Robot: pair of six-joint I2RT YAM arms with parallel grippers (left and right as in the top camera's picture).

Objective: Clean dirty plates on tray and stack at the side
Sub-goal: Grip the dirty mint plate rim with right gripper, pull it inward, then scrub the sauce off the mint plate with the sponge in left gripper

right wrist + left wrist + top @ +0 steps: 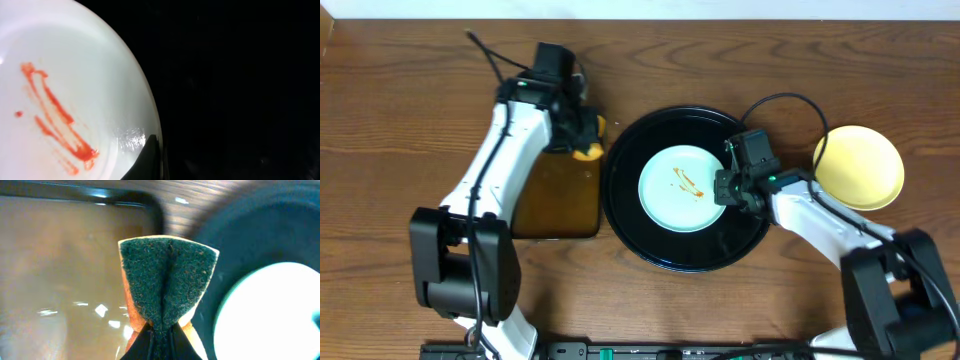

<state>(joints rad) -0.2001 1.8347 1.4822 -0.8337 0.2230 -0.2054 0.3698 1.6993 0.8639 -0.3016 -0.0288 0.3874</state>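
A pale mint-green plate (682, 188) with a reddish sauce smear (55, 120) lies in the middle of the round black tray (620, 200). My right gripper (728, 188) is shut on this plate's right rim, and one dark finger (150, 155) lies over the edge. A clean pale yellow plate (860, 166) rests on the wood tabletop to the right of the tray. My left gripper (582, 135) is shut on a folded sponge (167, 280), green scrub side out, held above the gap between the brown tray and the black tray (240, 240).
A rectangular brown tray (555, 200) with a black rim lies left of the black tray, under my left arm. Bare wood-grain tabletop (400, 120) surrounds both trays. A black cable (785, 100) loops above my right arm.
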